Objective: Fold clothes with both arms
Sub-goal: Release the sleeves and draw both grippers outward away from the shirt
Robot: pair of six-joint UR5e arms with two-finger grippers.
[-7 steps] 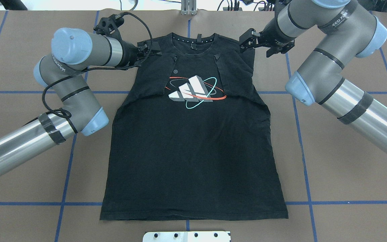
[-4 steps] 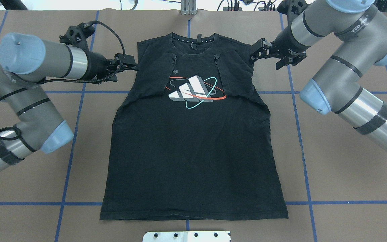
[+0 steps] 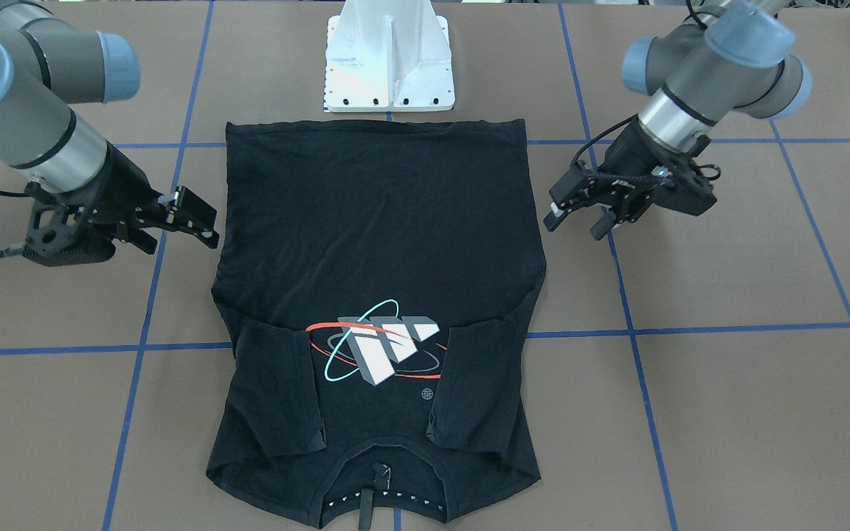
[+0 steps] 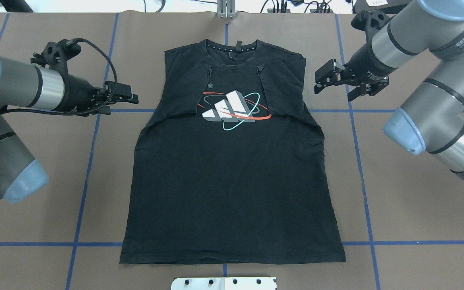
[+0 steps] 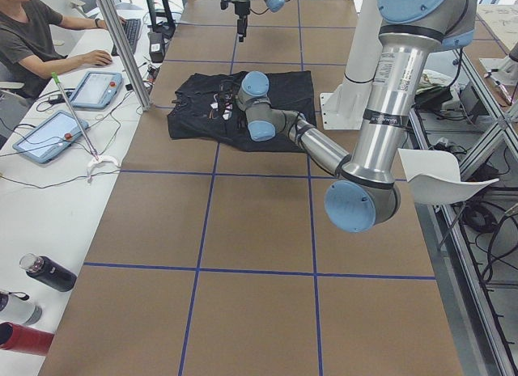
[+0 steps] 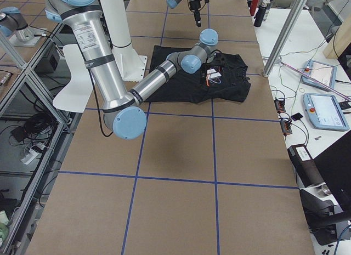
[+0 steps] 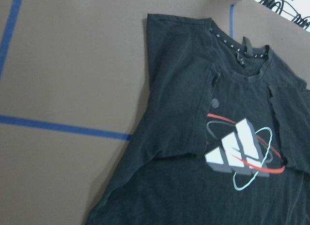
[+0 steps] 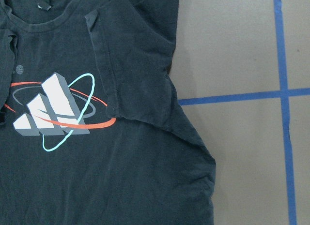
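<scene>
A black short-sleeved T-shirt [image 4: 232, 181] of soft fabric lies flat in the middle of the brown table [image 4: 397, 217], its orange, teal and white-grey orbit logo [image 4: 232, 109] facing up. The collar lies at the far end from the robot and the hem at the near end. Both sleeves are folded inward over the chest. The left arm's black two-finger gripper [image 4: 132, 92] hangs just beside the shirt's left shoulder, fingers parted and holding nothing. The right arm's black gripper [image 4: 321, 79] hangs just off the right shoulder, also spread and empty.
</scene>
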